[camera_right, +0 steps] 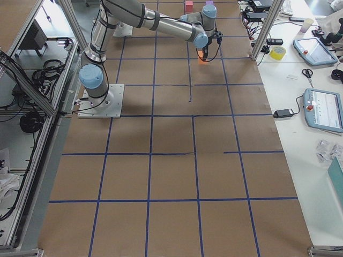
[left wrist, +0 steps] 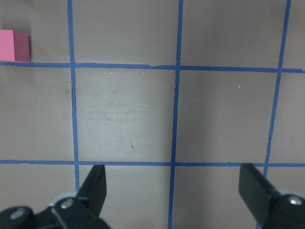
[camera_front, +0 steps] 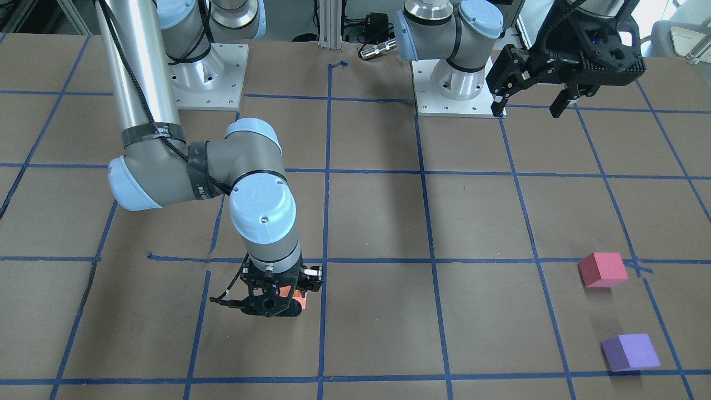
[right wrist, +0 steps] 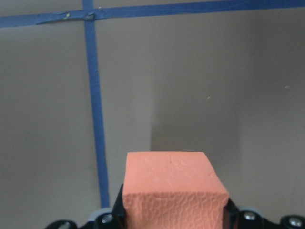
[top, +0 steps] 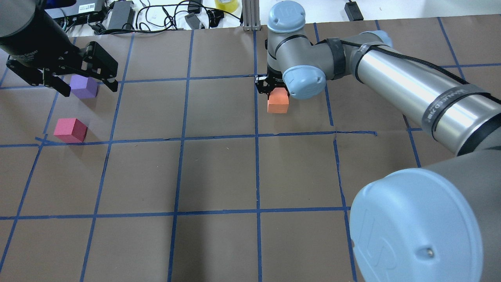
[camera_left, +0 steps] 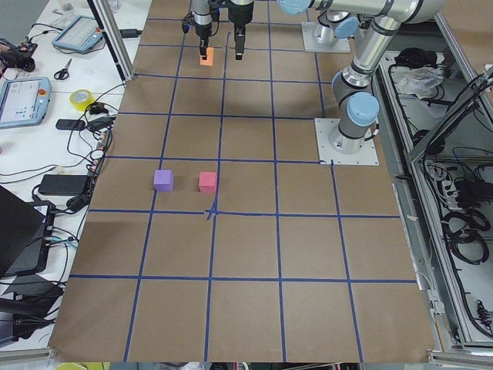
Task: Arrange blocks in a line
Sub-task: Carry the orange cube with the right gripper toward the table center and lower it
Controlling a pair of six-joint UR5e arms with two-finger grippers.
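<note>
up close, matte orange cube, finely pitted

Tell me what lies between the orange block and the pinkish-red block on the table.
Between the orange block and the pinkish-red block there is only bare brown table crossed by blue tape lines, as the overhead exterior view shows.

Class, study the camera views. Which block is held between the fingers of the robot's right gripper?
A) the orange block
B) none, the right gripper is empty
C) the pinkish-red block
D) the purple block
A: the right wrist view shows the orange block clamped between the fingers of the right gripper. In the overhead view, the pinkish-red block and the purple block sit far off with no fingers on them.
</note>
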